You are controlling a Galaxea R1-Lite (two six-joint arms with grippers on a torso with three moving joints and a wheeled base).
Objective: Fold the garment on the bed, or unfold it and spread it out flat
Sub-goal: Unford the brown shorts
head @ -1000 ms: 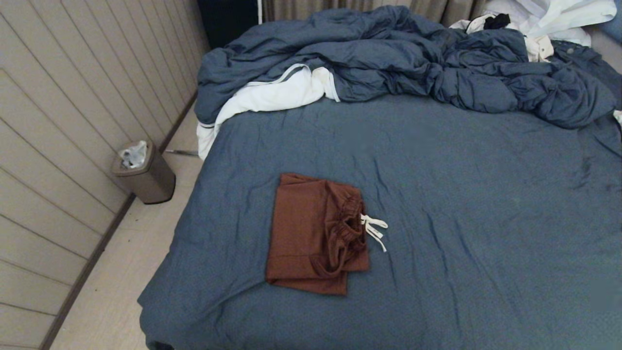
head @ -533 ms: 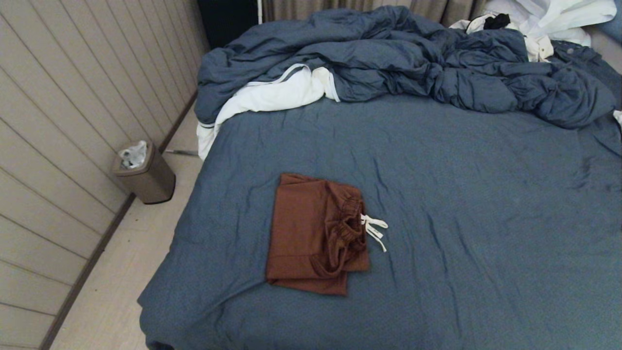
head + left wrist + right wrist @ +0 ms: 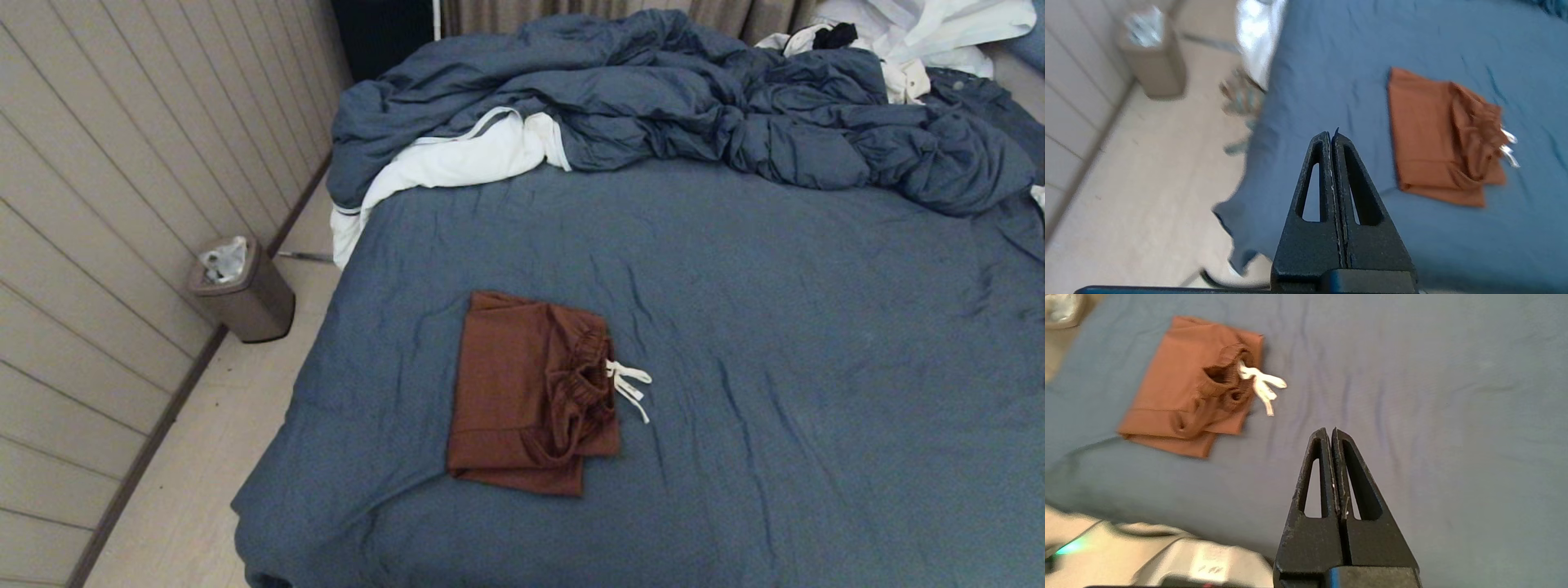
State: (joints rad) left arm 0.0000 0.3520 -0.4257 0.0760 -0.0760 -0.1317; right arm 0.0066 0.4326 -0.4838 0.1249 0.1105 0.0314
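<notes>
On the bed [image 3: 816, 343], its slate-blue sheet creased all over, the shorts [image 3: 522, 392] lie folded into a rough rectangle near the left edge, well short of the foot. Across the head of the bed sprawls a rumpled blue duvet [image 3: 669, 98], its white lining [image 3: 457, 159] spilling over the left side, with white clothes [image 3: 922, 33] heaped in the far right corner. Beside the bed, against the panelled wall [image 3: 98, 204], stands a small bin [image 3: 245, 290] on the pale floor [image 3: 188, 490].

The shorts' gathered waistband [image 3: 584, 376] faces right, bunched on top of the fold, and a white drawstring [image 3: 629, 384] trails from it onto the sheet.

Neither arm appears from the head camera. From the left wrist camera, the left pincer [image 3: 1332, 136] hangs in the air over the bed's left edge, its fingers pressed together and holding nothing, the shorts lying apart from it. From the right wrist camera, the right pincer [image 3: 1331, 435] hovers above bare sheet, fingers likewise together and empty, with the shorts and drawstring off to its left, clear of contact.
</notes>
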